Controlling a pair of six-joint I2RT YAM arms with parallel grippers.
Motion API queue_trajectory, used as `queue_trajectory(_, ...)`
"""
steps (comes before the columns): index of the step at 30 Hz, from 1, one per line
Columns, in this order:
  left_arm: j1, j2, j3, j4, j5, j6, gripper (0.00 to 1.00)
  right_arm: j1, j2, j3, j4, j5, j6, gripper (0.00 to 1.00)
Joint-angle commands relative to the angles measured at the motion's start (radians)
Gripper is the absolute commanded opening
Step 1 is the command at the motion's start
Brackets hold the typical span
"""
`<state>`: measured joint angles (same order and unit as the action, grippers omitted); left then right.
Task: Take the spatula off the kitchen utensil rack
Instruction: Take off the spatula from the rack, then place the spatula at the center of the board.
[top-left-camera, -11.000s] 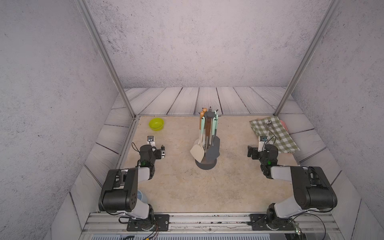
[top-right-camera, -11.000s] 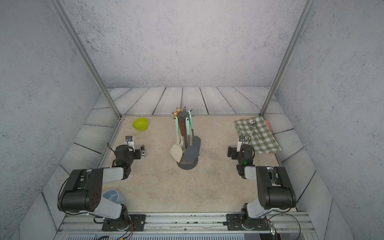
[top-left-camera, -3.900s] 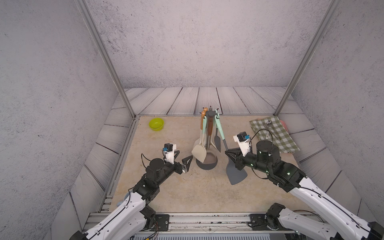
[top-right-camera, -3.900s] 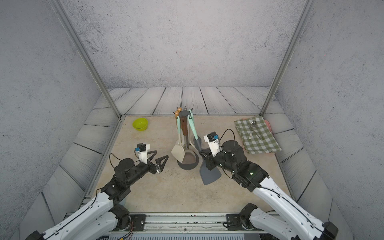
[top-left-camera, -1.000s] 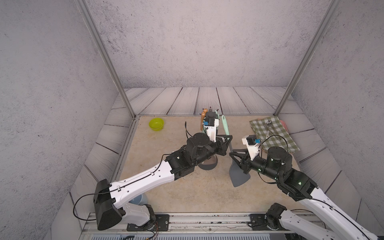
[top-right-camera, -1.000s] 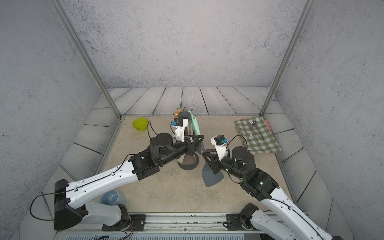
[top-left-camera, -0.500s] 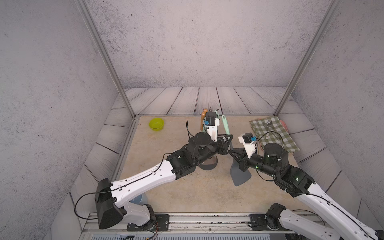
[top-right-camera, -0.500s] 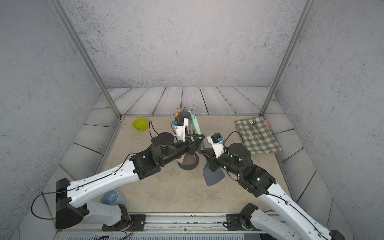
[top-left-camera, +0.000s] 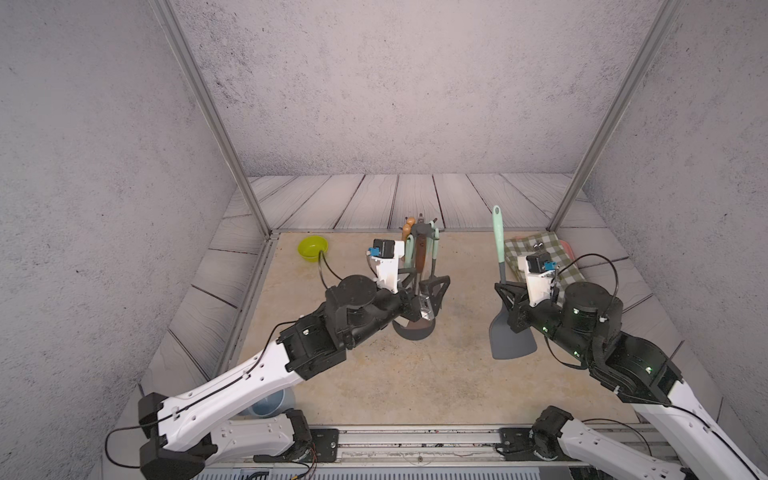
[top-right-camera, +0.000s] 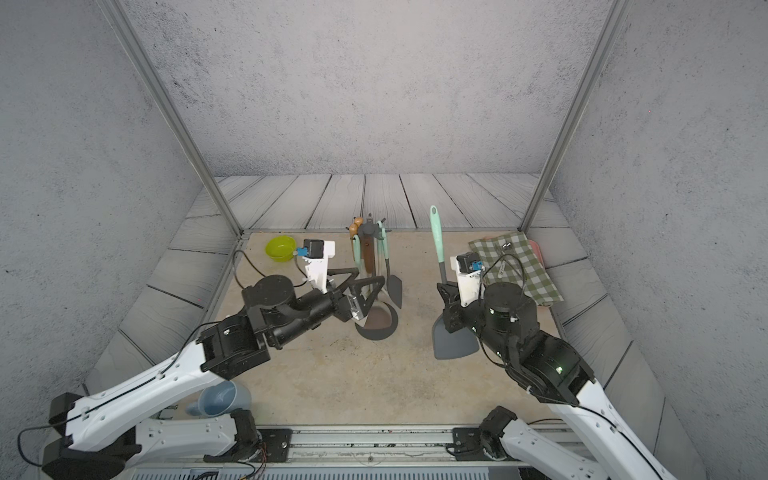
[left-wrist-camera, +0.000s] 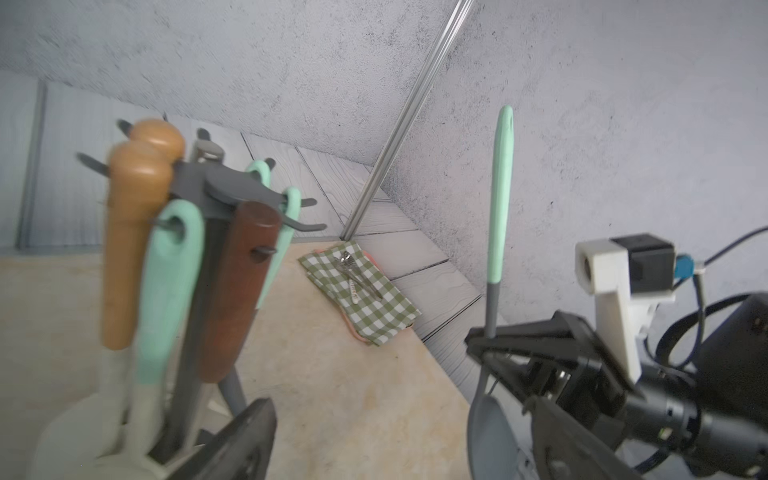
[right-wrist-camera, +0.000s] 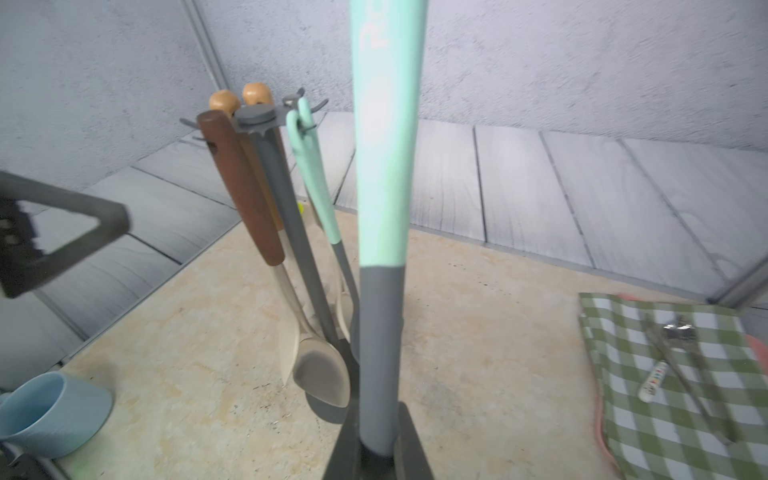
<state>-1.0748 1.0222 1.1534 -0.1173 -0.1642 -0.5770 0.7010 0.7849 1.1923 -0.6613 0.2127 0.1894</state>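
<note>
One spatula (top-left-camera: 498, 245), mint-handled with a grey blade, stands upright clear of the kitchen utensil rack (top-left-camera: 423, 229), over the table's (top-left-camera: 374, 374) right half, near the one checked cloth (top-right-camera: 519, 266). Your right gripper (top-left-camera: 503, 291) is clenched on its grey neck. You can't read the handle's lettering, which is blurred. Two pale wooden handles (left-wrist-camera: 137, 232) and one dark brown handle (left-wrist-camera: 241, 282) hang on the rack; your left gripper (top-right-camera: 369, 277) sits beside them, jaws spread wide.

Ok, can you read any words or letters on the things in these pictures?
"Ro", second letter unsure, the rest cut off: faint letters on the grey spatula with mint-green handle.
Coloured marks on the small white utensil handle on the green checked cloth: too blurred to read.
Nothing else readable.
</note>
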Motion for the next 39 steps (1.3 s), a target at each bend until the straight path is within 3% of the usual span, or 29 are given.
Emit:
queue_trajectory(1,-0.002,-0.098,-0.111,-0.101,-0.109,0.083,0.99,-0.006,0.071,0.066,-0.064,0.139,-0.042,0.00)
queue_trajectory(8,-0.002,-0.336,-0.404,-0.036,-0.275,0.156,0.99,-0.075,0.322,0.238,-0.066,0.185,-0.120,0.00)
queue_trajectory(18,-0.001,-0.437,-0.649,0.084,-0.361,0.319,0.99,-0.425,0.674,0.319,0.071,-0.179,-0.073,0.00)
queue_trajectory(26,-0.001,-0.468,-0.671,0.069,-0.394,0.335,0.99,-0.527,0.967,0.410,0.157,-0.280,-0.083,0.00)
queue_trajectory(39,0.000,-0.446,-0.682,0.083,-0.423,0.351,0.99,-0.640,1.395,0.685,0.050,-0.331,-0.106,0.00)
